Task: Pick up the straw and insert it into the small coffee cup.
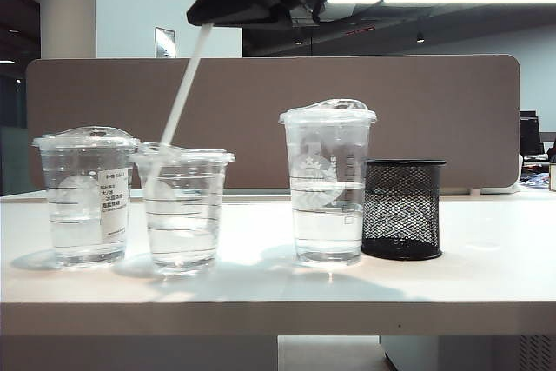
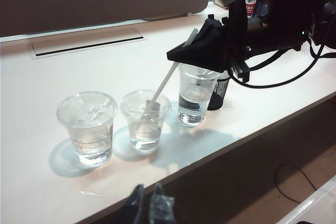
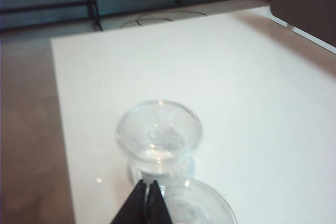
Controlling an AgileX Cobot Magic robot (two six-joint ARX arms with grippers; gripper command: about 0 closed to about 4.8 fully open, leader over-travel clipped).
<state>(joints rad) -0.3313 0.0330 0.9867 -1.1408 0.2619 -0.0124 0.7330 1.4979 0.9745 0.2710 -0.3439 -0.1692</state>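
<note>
The straw (image 1: 185, 84) leans from my right gripper (image 1: 205, 22), which is shut on its upper part, down to the lid of the small coffee cup (image 1: 182, 215), the shortest cup with thin lines. Its lower end meets the lid's middle, and a pale stretch shows just under the lid. The left wrist view shows the same: the right gripper (image 2: 176, 56) holds the straw (image 2: 163, 83) over the small coffee cup (image 2: 145, 124). In the right wrist view the right gripper (image 3: 147, 186) hovers over the cup's lid (image 3: 207, 205). My left gripper (image 2: 148, 195) hangs shut and empty off the table's front edge.
A wider cup with a white label (image 1: 87, 197) stands left of the small cup. The tallest cup (image 1: 327, 188) stands to its right, with a black mesh pen holder (image 1: 402, 208) beside it. All cups hold some water. A grey partition (image 1: 417, 102) runs along the back.
</note>
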